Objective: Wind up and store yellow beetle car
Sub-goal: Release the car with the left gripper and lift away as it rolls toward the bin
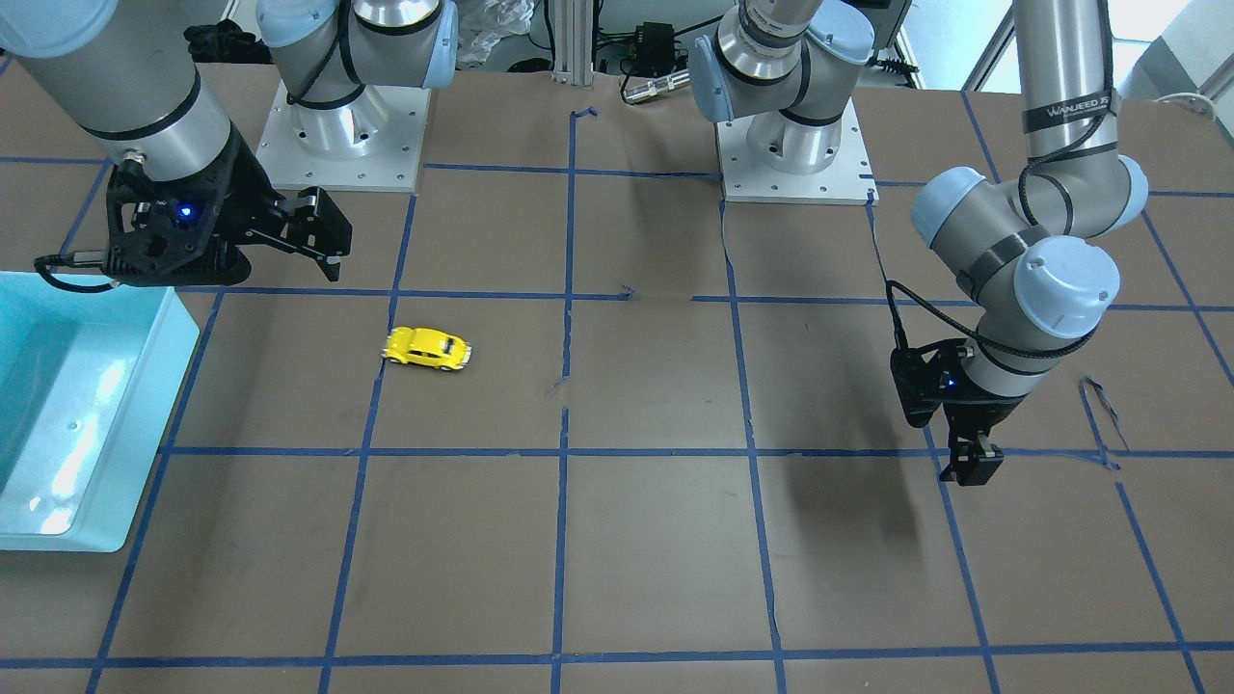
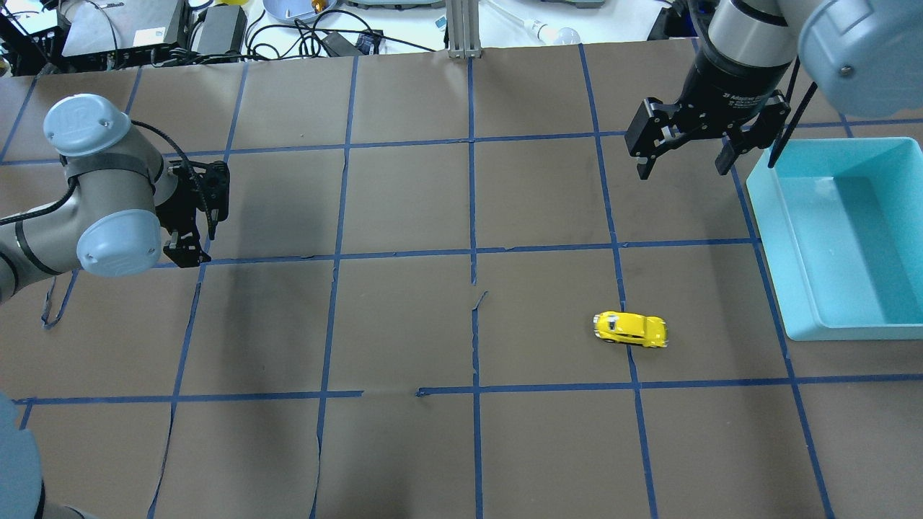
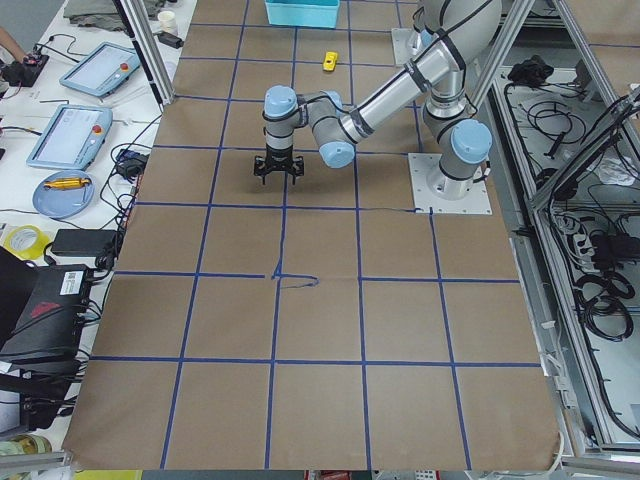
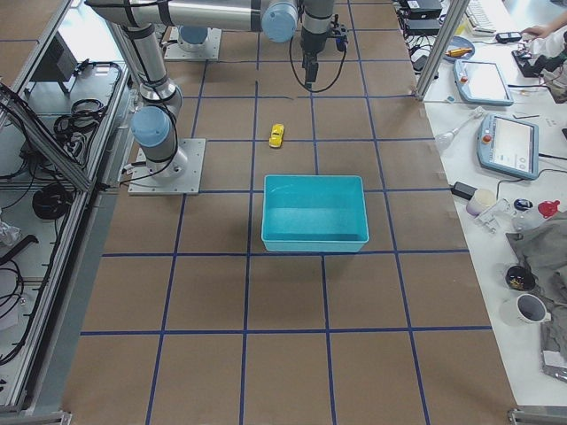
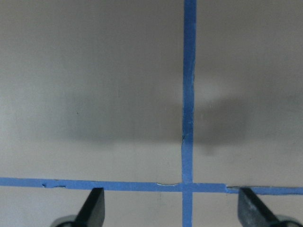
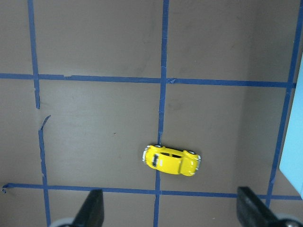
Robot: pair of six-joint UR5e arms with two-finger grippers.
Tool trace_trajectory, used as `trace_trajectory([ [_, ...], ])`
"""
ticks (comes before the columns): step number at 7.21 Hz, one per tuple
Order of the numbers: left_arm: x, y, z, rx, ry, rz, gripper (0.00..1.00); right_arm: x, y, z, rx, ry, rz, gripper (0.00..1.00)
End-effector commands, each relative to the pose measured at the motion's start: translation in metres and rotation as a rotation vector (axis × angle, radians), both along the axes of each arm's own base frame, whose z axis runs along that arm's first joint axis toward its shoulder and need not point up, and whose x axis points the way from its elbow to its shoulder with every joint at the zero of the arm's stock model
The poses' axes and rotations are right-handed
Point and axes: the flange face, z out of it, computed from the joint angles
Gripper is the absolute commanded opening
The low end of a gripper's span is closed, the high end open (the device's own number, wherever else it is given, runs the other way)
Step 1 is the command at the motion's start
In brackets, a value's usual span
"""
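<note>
The yellow beetle car point(image 2: 630, 329) stands on its wheels on the brown table, on a blue tape line; it also shows in the front view point(image 1: 427, 349), the right wrist view point(image 6: 172, 160) and both side views point(image 3: 329, 61) point(image 4: 277, 135). My right gripper point(image 2: 683, 156) is open and empty, high above the table, beyond the car and beside the bin; in the front view it is at the upper left point(image 1: 323, 236). My left gripper point(image 2: 189, 223) is open and empty over a tape crossing far to the car's left, also seen in the front view point(image 1: 974, 467).
A light blue bin point(image 2: 840, 238), empty, stands at the table's right end, right of the car; it also shows in the front view point(image 1: 82, 414) and the right side view point(image 4: 314, 212). Both arm bases point(image 1: 339, 135) point(image 1: 795, 149) are bolted on the robot's side of the table.
</note>
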Motion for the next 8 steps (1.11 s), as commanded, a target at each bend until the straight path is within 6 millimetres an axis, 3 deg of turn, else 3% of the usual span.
trace_trajectory([
  [1,-0.043,-0.012,0.051,-0.023,0.046,0.309,1.00,0.000,0.000,0.000,0.000,0.000,-0.001,1.00],
  [4,-0.063,-0.014,0.100,-0.071,0.132,0.811,1.00,0.000,0.000,0.000,0.000,0.000,0.001,1.00],
  [6,-0.069,0.001,0.129,-0.068,0.169,0.980,1.00,-0.001,0.000,0.002,-0.006,0.005,0.002,1.00],
  [7,-0.074,0.012,0.151,-0.023,0.172,1.024,1.00,-0.002,-0.001,0.000,-0.007,0.004,0.107,1.00],
  [8,-0.081,0.023,0.178,0.008,0.200,1.088,1.00,-0.002,0.003,-0.014,0.017,-0.026,0.374,1.00],
])
